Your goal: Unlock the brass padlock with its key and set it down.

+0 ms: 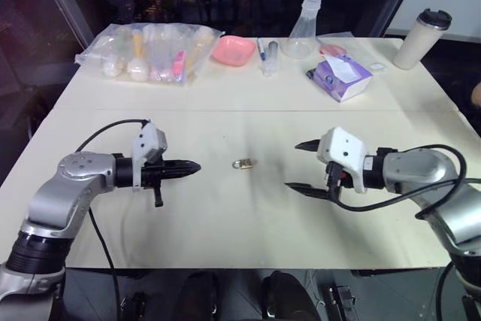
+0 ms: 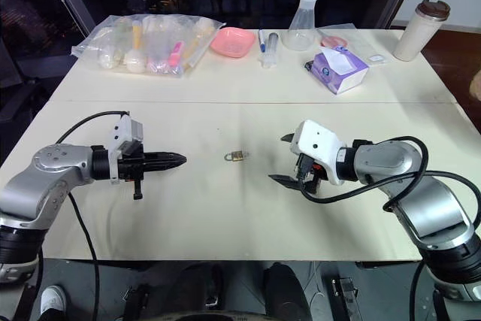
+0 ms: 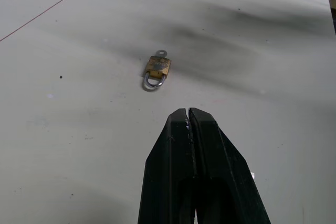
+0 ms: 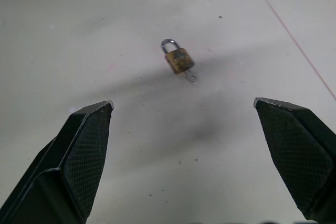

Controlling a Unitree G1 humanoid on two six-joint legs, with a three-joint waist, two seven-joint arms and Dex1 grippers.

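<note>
We note the brass padlock (image 1: 243,163) lying flat on the cream table (image 1: 225,216), about midway between the two arms and touched by neither. Its silvery shackle looks seated in the body. The key (image 4: 190,75) sticks out of the end opposite the shackle, its small round head resting on the tabletop; how deep it sits we cannot tell.

To the padlock's left, the left gripper (image 1: 194,168) hangs just above the table, its two black fingers pressed together with nothing between them, tips aimed at the padlock. To the right, the right gripper (image 1: 298,165) faces the padlock too, its fingers spread wide and empty, one tip higher than the other. Both grippers stand near the padlock but clearly apart from it.

Along the far edge of the table we record a clear plastic bag of small items (image 1: 150,52), a pink dish (image 1: 233,49), a clear flask (image 1: 304,29), a purple tissue box (image 1: 342,77) and a lidded travel cup (image 1: 421,38), all well away from the padlock.
</note>
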